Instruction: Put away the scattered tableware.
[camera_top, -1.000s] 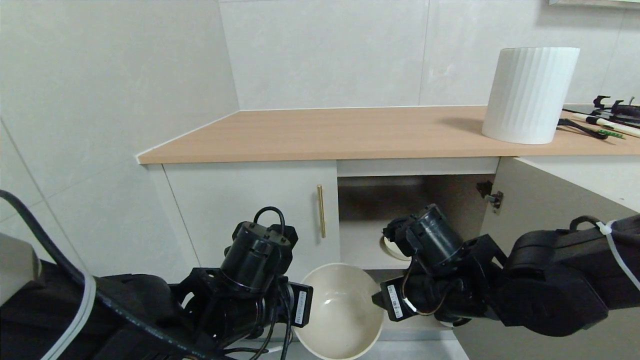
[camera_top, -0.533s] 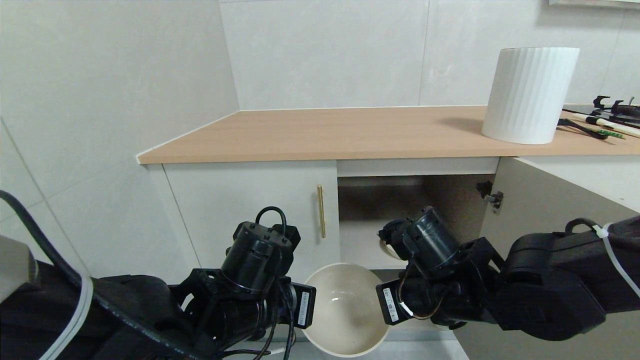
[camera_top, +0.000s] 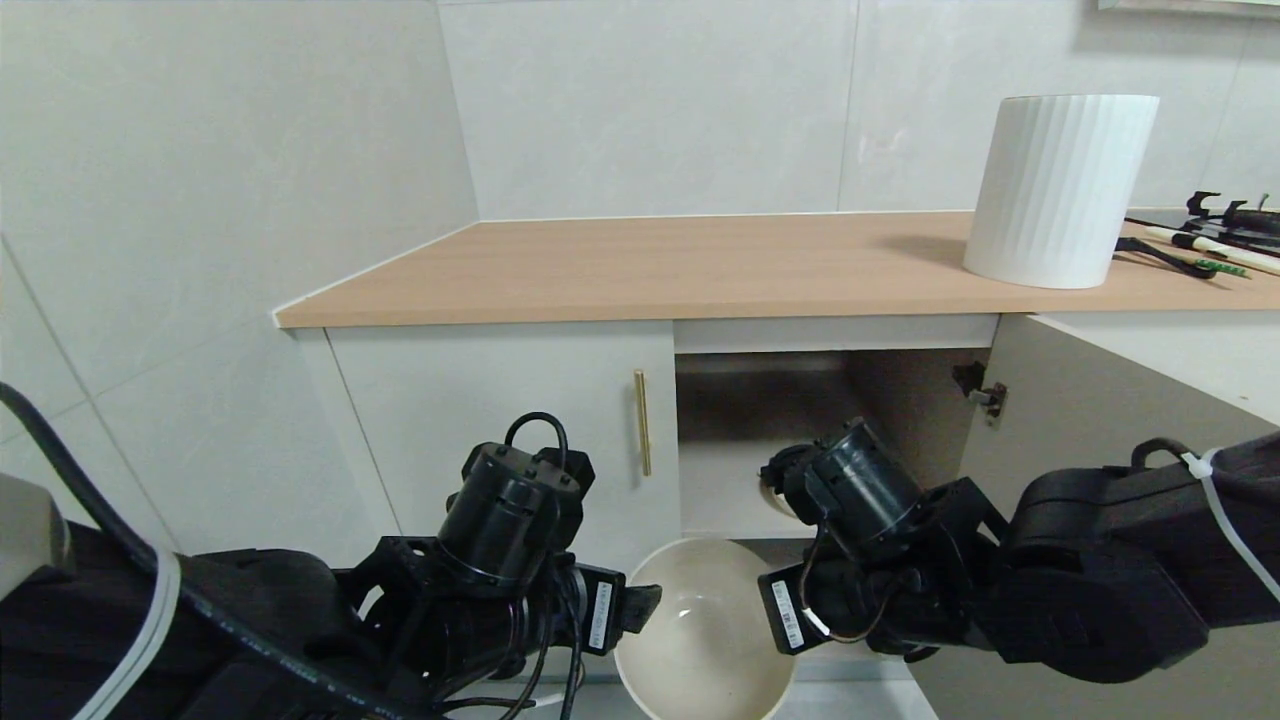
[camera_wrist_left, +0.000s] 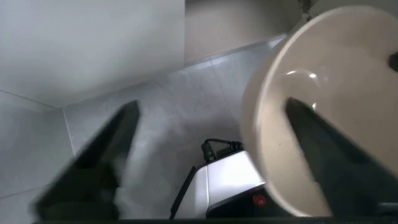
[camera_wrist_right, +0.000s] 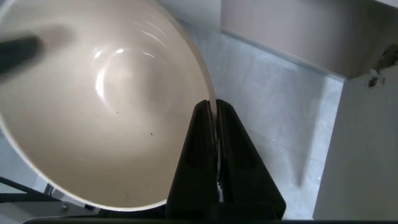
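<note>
Head view: a cream bowl (camera_top: 705, 625) is seen low in front of the open cabinet (camera_top: 760, 440), off any surface, between the two grippers. On the cabinet's shelf a second cream dish (camera_top: 768, 497) is noted, mostly hidden behind the right arm. The cabinet's left door (camera_top: 500, 420) is shut. A white ribbed canister (camera_top: 1060, 190) is recorded near the right end of the countertop (camera_top: 650, 265), and utensils (camera_top: 1205, 245) at its right edge.

Right wrist view: the clamp is made plain here. The right gripper (camera_wrist_right: 214, 124) is closed on the bowl's (camera_wrist_right: 106, 112) rim, one finger inside and one outside. Grey floor tiles (camera_wrist_right: 273, 106) are seen beneath.

Left wrist view: the left gripper (camera_wrist_left: 211, 106) is shown with its fingers (camera_wrist_left: 106, 149) wide apart and nothing held. One finger is seen across the bowl's (camera_wrist_left: 267, 137) hollow, the other well clear of it. Contact with the bowl cannot be told.
</note>
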